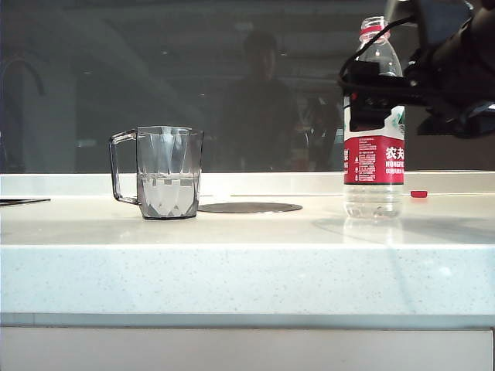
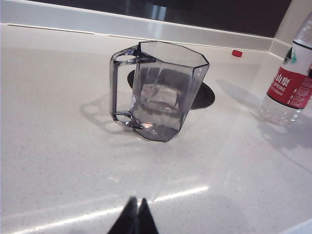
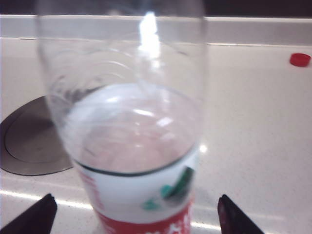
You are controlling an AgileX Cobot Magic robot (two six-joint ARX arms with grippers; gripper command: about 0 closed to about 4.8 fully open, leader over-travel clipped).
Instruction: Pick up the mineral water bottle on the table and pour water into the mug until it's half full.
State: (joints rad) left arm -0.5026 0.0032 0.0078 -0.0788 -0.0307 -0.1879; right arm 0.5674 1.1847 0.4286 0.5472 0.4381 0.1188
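The mineral water bottle (image 1: 373, 147) stands upright on the table (image 1: 247, 270) at the right, uncapped, with a little water (image 1: 373, 204) left in its base. My right gripper (image 3: 136, 214) is open. Its dark fingertips (image 3: 38, 214) stand wide on either side of the bottle (image 3: 131, 146) at label height, clear of its wall. In the exterior view the right gripper (image 1: 373, 86) hangs at the bottle's shoulder. The smoky-grey mug (image 1: 162, 171) stands at the left, with water (image 1: 166, 193) up to about half its height. My left gripper (image 2: 137, 204) is shut, low over the table in front of the mug (image 2: 163, 92).
A flat dark disc (image 1: 249, 207) is set into the table between mug and bottle. A small red cap (image 1: 418, 194) lies behind the bottle near the back ledge. A dark window with reflections closes the far side. A thin dark object (image 1: 23, 202) lies at the far left.
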